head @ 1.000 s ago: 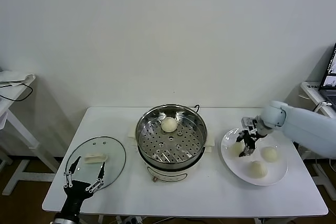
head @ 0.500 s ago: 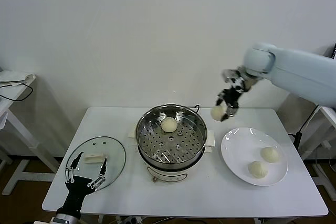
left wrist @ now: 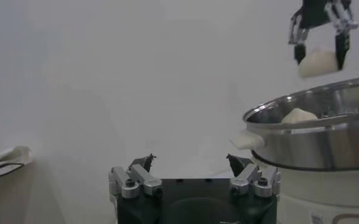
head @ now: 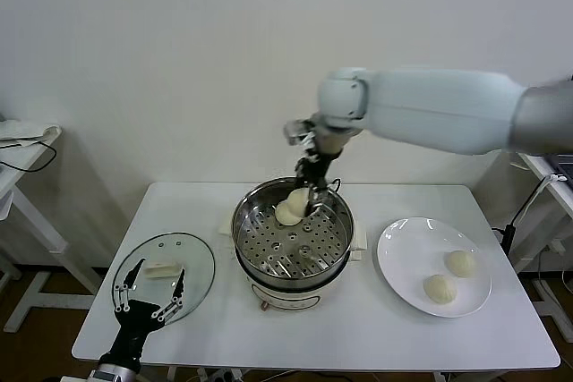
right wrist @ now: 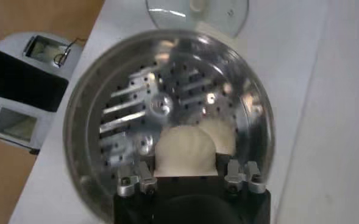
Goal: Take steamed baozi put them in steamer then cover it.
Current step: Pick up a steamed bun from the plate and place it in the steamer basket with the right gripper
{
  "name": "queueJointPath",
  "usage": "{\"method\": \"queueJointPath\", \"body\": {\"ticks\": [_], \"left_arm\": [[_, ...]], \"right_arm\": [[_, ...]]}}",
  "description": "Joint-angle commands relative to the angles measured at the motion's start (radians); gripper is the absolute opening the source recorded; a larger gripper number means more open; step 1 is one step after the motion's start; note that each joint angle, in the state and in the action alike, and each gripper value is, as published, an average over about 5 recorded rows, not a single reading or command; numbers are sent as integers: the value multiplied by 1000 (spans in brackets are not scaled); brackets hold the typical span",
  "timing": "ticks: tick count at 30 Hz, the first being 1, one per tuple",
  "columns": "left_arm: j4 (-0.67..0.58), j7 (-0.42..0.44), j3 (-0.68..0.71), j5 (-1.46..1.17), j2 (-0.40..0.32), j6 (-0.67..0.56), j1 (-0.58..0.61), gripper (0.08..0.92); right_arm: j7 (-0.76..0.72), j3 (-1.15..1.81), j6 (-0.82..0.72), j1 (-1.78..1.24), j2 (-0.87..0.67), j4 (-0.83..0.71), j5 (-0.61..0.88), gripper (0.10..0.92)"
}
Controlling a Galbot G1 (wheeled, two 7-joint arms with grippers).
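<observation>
The right pincer [head: 305, 196] hangs just over the steamer [head: 293, 237], clamped on a bun [head: 299, 200] directly above another bun [head: 286, 213] already lying on the holed tray. Two more buns [head: 460, 263] wait on the white plate [head: 400, 266], so I judge the loading about half done. The glass lid [head: 164, 275] lies on the table [head: 358, 337], off the pot. The left pincer [head: 146, 299] waits beside it, fingers spread wide. No writing can be read.
</observation>
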Motion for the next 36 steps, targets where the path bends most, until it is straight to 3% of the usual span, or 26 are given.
{"method": "queueJointPath", "body": {"ticks": [1,23,36], "left_arm": [[3,0,0,1,-1,0,-1,823],[23,-2,-9,1,-3,-6,-8,823],[19,-2,-14,1,-9,-5,-4,823]], "right_arm": [[80,-25,-45,-45,135,-12,63,638],[127,-25,-37,-140,179,-81,1,639],[151,-10,-33,-135,149,-56,1,805]]}}
